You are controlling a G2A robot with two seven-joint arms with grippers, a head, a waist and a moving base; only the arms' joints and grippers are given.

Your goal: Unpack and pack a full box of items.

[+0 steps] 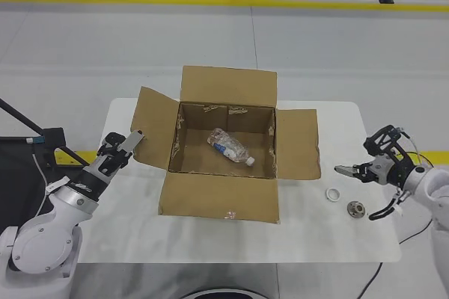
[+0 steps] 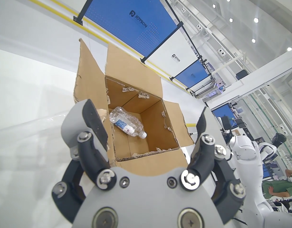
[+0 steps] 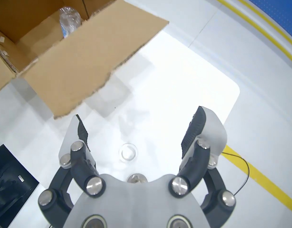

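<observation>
A white table (image 1: 135,224) on a pale floor carries an open cardboard box (image 1: 221,196) at the centre of the top view, flaps spread. A clear plastic bottle (image 1: 230,146) lies on its side inside the box. The left claw (image 1: 135,138) is spread wide and empty by the box's left flap. The right claw (image 3: 138,113), also wide open and empty, hovers at the right above a small white ring (image 1: 334,194) and a metal piece (image 1: 354,208).

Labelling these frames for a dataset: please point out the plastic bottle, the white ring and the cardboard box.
plastic bottle (image 1: 230,146), top view, mid-body.
white ring (image 1: 329,194), top view, its rim.
cardboard box (image 1: 219,196), top view, near flap.
</observation>
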